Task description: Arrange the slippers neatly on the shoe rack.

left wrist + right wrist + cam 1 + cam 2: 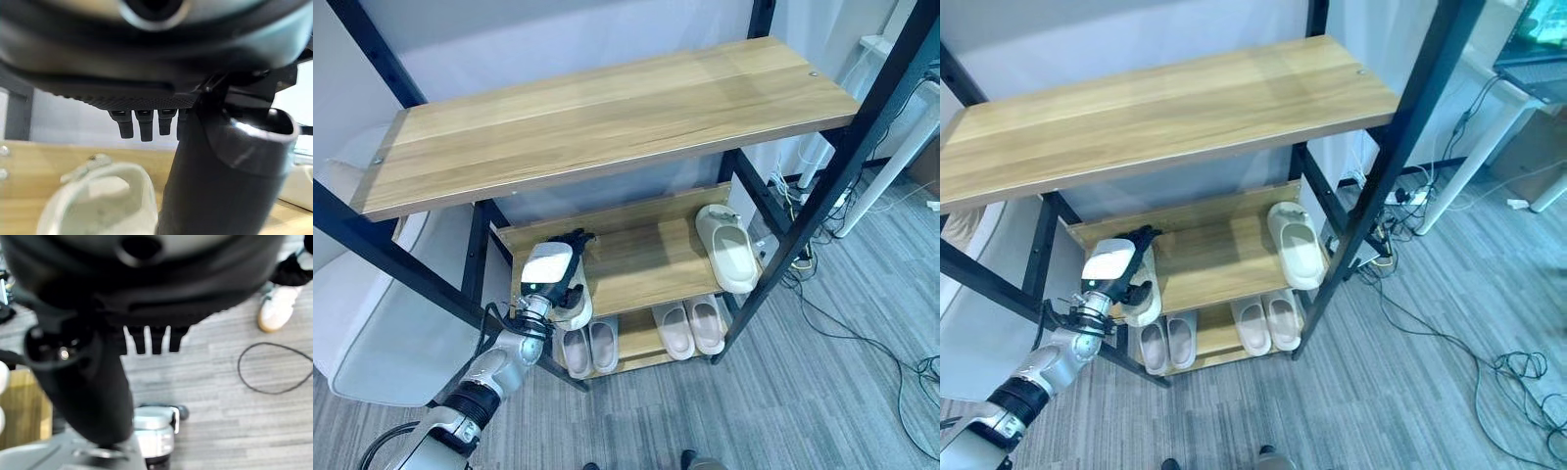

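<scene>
Left hand [551, 277] at the 9 o'clock end of the shoe rack's [607, 117] middle shelf [646, 257], over a cream slipper [576, 305] lying at the shelf's front edge. In the left wrist view, fingers [142, 125] hang above the slipper [105, 196], straight and apart from it; thumb stands just beside its strap. Nothing gripped.

Second cream slipper [728, 247] on the same shelf at the 3 o'clock end, well apart from the hand, toe pointing to the back. Thick moulded foam look, rounded, broad single strap.

Bottom shelf: two pairs of pale pinkish slippers, one pair [589, 347] below the hand, the other [693, 326] toward 3 o'clock, each side by side.

Rack: black metal frame, light wood-grain boards. Floor [822, 392]: grey striped carpet.

Right hand [146, 340] over the carpet, fingers straight, holding nothing. A person's white shoe [278, 308] nearby.
</scene>
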### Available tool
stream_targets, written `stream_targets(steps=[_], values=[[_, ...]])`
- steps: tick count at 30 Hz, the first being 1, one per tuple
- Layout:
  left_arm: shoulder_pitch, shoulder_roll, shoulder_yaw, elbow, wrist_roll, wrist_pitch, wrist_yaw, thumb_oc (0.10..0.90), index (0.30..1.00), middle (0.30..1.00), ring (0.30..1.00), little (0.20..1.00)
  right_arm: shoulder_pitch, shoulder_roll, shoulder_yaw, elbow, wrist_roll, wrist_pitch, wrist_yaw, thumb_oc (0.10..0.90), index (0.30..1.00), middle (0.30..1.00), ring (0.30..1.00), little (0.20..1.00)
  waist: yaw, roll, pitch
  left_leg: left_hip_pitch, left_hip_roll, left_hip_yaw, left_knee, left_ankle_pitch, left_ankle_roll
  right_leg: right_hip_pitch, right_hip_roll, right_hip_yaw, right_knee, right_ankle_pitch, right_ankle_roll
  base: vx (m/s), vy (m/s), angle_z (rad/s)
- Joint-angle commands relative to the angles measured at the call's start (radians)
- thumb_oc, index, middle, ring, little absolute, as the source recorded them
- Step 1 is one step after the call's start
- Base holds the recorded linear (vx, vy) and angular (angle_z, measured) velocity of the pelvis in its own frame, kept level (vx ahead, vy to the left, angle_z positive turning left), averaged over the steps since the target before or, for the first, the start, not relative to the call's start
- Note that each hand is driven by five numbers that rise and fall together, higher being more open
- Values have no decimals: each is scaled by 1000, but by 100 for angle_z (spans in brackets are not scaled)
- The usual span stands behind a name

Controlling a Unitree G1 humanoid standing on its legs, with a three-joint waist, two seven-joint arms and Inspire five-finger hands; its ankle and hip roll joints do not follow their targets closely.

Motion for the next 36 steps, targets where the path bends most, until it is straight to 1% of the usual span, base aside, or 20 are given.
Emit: stream_targets(steps=[1,5,9,15,17,22,24,25,26,27,28,32,36], values=[[-59,68,139,-30,17,13,95,800,900,900,900,900,16,39,35,-8,2,-23,6,800,900,900,900,900,-10,-47,4,80,-70,-47,-11,-142,-4,222,-36,-43,-452,234,83,44,-4,0],[-70,67,157,11,-18,28,107,800,900,900,900,900,11,27,37,-28,-2,-20,8,800,900,900,900,900,-16,-49,11,77,-71,-49,-11,-142,-4,216,-35,-44,-452,239,84,0,0,0],[-66,75,172,14,-31,34,110,800,900,900,900,900,22,22,38,-40,-8,-19,15,800,900,900,900,900,-18,-52,6,71,-70,-47,-11,-142,-4,209,-34,-43,-452,240,83,8,-2,0],[-108,66,150,75,-52,43,100,800,900,900,900,900,21,8,41,-44,-17,-15,19,800,900,900,900,900,-30,-55,8,62,-69,-41,-11,-139,-5,197,-32,-38,-452,247,85,11,5,-3],[-146,74,135,109,-67,47,103,800,900,900,900,900,15,4,41,-45,-18,-17,19,800,900,900,900,900,-33,-59,4,48,-65,-34,-11,-135,-6,177,-29,-33,-452,253,87,17,2,-5],[-185,86,128,121,-83,56,99,800,900,900,900,900,18,0,43,-31,-19,-9,29,800,900,900,900,900,-41,-68,0,41,-61,-22,-11,-136,-5,165,-27,-27,-452,256,88,22,9,-7],[-191,89,129,120,-78,62,99,800,900,900,900,900,20,-3,42,-30,-22,-9,32,800,900,900,900,900,-42,-73,2,45,-60,-21,-11,-137,-6,167,-26,-26,-452,256,89,33,14,-12],[-191,89,139,115,-78,64,107,800,900,900,900,900,-5,-23,43,-30,-30,-14,19,800,900,900,900,900,-36,-76,4,46,-59,-22,-11,-137,-5,169,-25,-25,-452,255,88,23,0,-6],[-184,84,142,127,-75,74,107,800,900,900,900,900,-9,-22,43,-26,-27,-9,22,800,900,900,900,900,-36,-77,5,49,-58,-21,-11,-138,-5,171,-24,-26,-452,254,87,29,-8,-5],[-189,83,142,134,-72,80,104,417,326,326,326,326,-2,-24,41,-22,-25,-9,25,800,900,900,900,900,-38,-79,3,52,-57,-19,-11,-139,-6,173,-23,-24,-452,252,88,47,-7,-5],[-194,79,137,151,-75,88,100,400,300,300,300,300,2,-24,36,-22,-27,-8,22,800,900,900,900,900,-39,-81,1,56,-56,-16,-11,-141,-6,175,-22,-23,-452,251,88,52,-7,-5],[-198,77,128,197,-88,93,85,400,300,300,300,300,3,-23,30,-23,-35,-7,14,800,900,900,900,900,-44,-83,-1,74,-55,-10,-11,-148,-6,188,-19,-20,-452,247,87,43,1,-4],[-183,62,117,191,-81,86,74,400,300,300,300,300,-7,-25,30,-25,-42,-4,11,800,900,900,900,900,-45,-85,2,86,-53,-8,-11,-154,-5,198,-18,-19,-452,245,87,33,-1,-4]])
